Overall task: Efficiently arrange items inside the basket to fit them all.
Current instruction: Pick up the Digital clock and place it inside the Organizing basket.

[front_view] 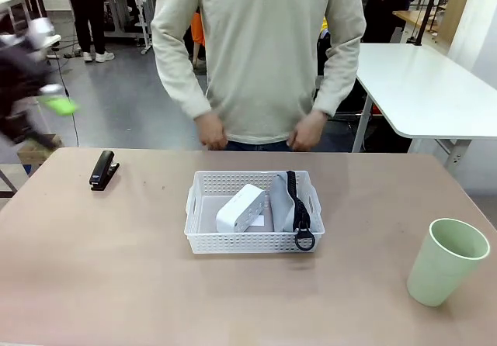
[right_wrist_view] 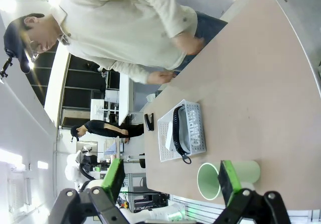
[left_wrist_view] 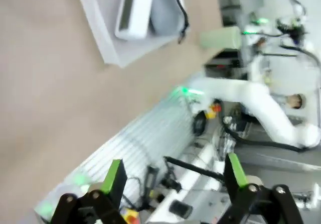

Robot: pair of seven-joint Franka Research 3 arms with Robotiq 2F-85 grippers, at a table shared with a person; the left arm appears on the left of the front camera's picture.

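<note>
— What does the front view show?
— The basket (front_view: 203, 237) sits in the middle of the surface (front_view: 116, 276). The white block (front_view: 239, 208) and the grey pouch (front_view: 281, 202) lie inside it, side by side. The stapler (front_view: 102, 170) is out on the surface, well off to your left. The green cup (front_view: 446, 261) stands upright, well off to your right.
— And my left wrist view?
— Your left claw (left_wrist_view: 174, 162) is wide open and holds nothing. It is up high, away from the basket, and the picture is blurry.
— Right wrist view?
— Your right claw (right_wrist_view: 172, 169) is open and empty too. The green cup is the thing nearest it.
— So what now?
— I think two things are in and two are not. You need to fetch the stapler or the green cup. The bare spot beside the white block looks small, so pack tight.
</note>
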